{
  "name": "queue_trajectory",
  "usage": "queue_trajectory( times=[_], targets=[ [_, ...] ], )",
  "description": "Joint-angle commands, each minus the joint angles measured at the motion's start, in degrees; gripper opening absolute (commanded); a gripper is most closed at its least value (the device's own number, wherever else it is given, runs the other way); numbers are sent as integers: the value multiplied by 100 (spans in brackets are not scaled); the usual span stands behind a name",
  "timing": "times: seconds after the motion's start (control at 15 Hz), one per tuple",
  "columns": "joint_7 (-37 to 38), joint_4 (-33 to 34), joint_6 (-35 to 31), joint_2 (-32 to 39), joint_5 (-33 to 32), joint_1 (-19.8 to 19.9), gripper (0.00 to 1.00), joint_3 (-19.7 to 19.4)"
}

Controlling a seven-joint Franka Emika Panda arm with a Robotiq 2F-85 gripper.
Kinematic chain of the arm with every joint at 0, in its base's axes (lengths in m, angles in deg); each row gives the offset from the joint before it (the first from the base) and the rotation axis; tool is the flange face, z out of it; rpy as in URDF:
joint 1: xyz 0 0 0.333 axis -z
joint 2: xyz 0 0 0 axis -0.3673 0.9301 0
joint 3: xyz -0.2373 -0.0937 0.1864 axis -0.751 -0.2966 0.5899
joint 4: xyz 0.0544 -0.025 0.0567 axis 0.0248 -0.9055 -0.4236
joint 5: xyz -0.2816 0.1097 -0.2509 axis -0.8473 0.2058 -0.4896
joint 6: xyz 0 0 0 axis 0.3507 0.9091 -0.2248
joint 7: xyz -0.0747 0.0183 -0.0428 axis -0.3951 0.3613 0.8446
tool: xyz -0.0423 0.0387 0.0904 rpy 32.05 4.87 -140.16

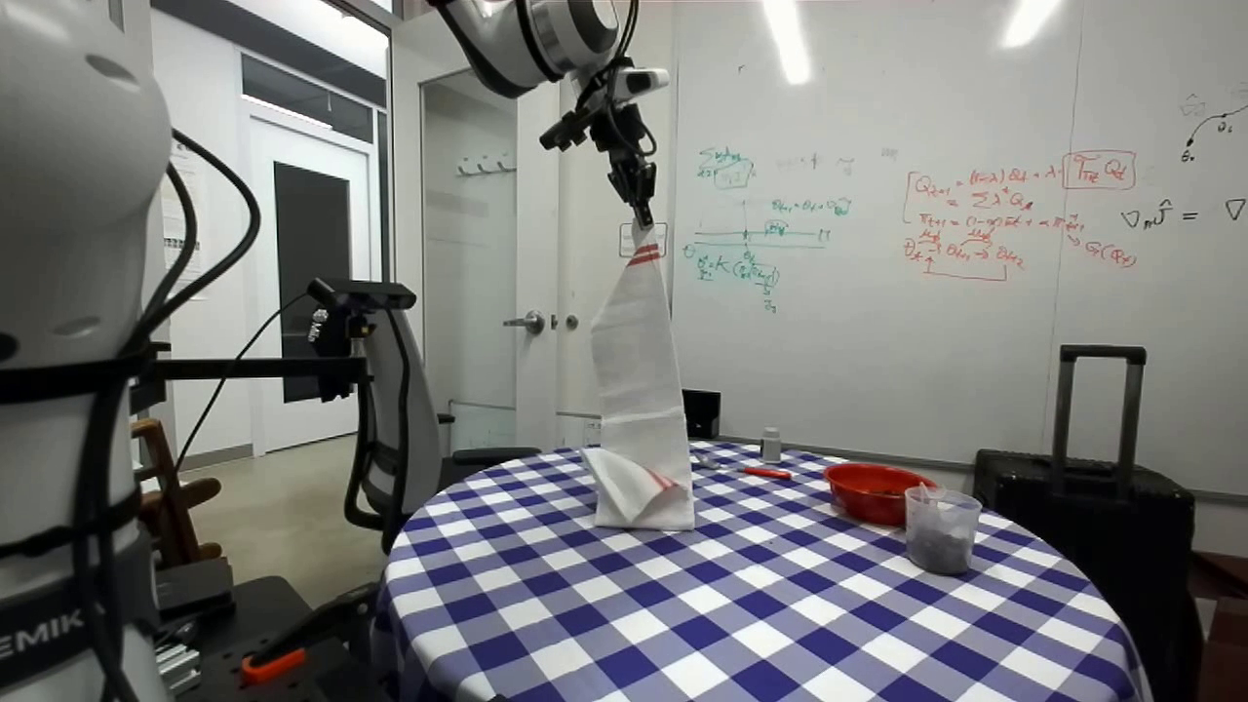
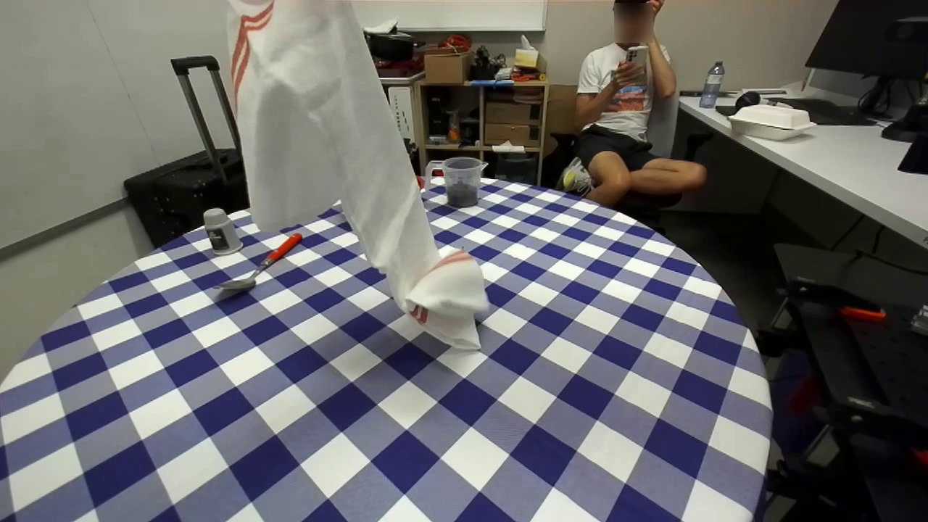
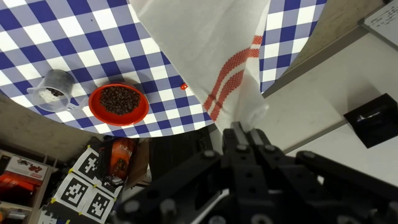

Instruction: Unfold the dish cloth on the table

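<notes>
The dish cloth is white with red stripes near its ends. It hangs as a long strip in both exterior views [image 1: 639, 361] [image 2: 319, 123] and in the wrist view [image 3: 202, 37]. Its lower end touches the checkered table [image 1: 770, 614], with a corner folded over and red stripes showing. My gripper [image 1: 643, 219] is high above the table, shut on the cloth's top end. In the wrist view the fingertips [image 3: 247, 130] are close together with the white fabric between them. The gripper is out of frame in an exterior view where the cloth's top is cut off.
A red bowl [image 1: 868, 497] of dark beans and a clear measuring cup [image 1: 941, 546] stand near the table's edge. A red-handled spoon [image 2: 281, 251] and a small grey-white shaker [image 2: 221, 232] are behind the cloth. A person [image 2: 620, 109] sits beyond the table.
</notes>
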Motion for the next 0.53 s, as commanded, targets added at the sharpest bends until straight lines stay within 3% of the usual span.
queue_trajectory(
  times=[0.0,0.47],
  targets=[
    [-92,-50,182,-184,23,-20,1,225],
    [-35,181,306,-285,174,-276,1,734]
  ],
)
